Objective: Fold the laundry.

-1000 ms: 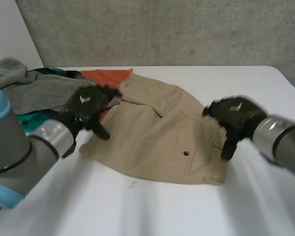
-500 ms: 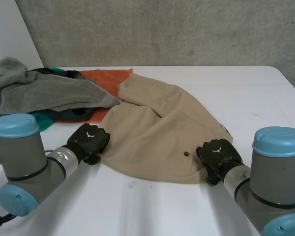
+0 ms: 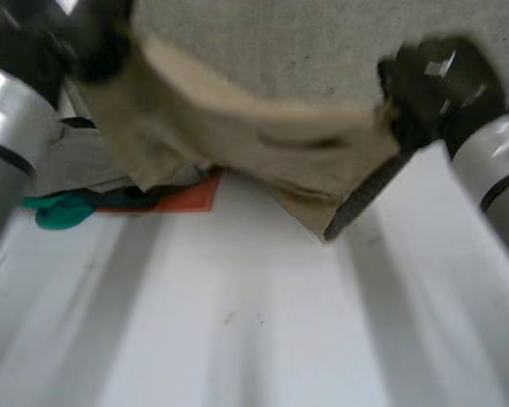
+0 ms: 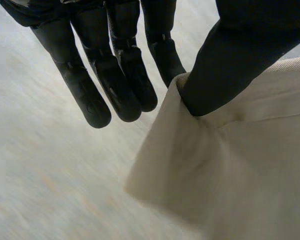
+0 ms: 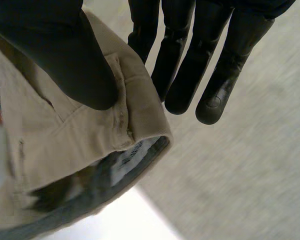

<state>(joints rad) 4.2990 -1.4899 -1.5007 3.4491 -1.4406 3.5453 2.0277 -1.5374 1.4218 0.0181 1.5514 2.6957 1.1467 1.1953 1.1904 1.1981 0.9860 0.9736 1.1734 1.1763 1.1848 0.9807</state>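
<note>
Head view: the trousers (image 3: 237, 127), beige, were held stretched in the air between the two hands, above the far part of the white table (image 3: 254, 322), with a concrete wall (image 3: 280, 42) behind. The left hand (image 3: 97, 38) was seen at one end of the cloth and the right hand (image 3: 428, 80) at the other end. The lower edge of the trousers hung close over the table; whether it touched could not be told. Below the left-hand end a pile was seen on the table: a grey cloth (image 3: 76, 165), a teal cloth (image 3: 59, 212) and an orange cloth (image 3: 191, 193), overlapping.

Left wrist view: a corner of the trousers' edge was pinched between the thumb (image 4: 230, 60) and a finger. The other fingers (image 4: 120, 90) were straight, close together and clear of the cloth.

Right wrist view: the waistband (image 5: 140, 107) was pinched by the right thumb against the straight fingers behind it, set side by side. The darker inside of the waistband, with a pale label (image 5: 125, 161), was seen just past the thumb.
</note>
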